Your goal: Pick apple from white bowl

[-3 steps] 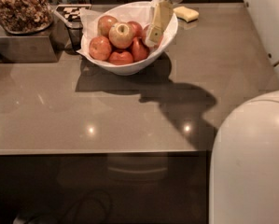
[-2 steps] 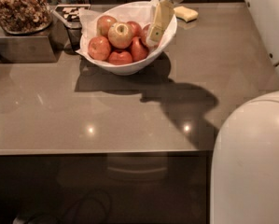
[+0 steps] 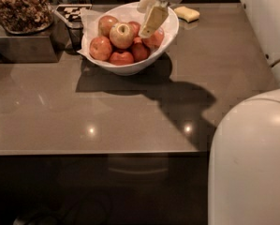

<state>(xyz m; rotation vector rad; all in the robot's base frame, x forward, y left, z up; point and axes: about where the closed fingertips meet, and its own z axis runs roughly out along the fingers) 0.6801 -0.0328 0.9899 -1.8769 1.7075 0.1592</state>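
The white bowl (image 3: 170,36) stands at the back of the brown counter and holds several apples on white paper. The palest apple (image 3: 122,34), yellow-green with a dark stem dimple, sits on top in the middle, among redder apples (image 3: 101,48). My gripper (image 3: 152,19) reaches down from the top edge over the bowl's right half. It is just right of the pale apple and in front of a red apple (image 3: 156,38). It holds nothing that I can see.
A yellow sponge (image 3: 186,14) lies behind the bowl to the right. A clear jar of brown snacks (image 3: 20,8) stands on a metal box at the back left, with a checkered item (image 3: 74,11) beside it. My white body (image 3: 252,163) fills the lower right.
The gripper has shifted slightly left inside the bowl, closer to the pale apple. The bowl and the apples have not moved.
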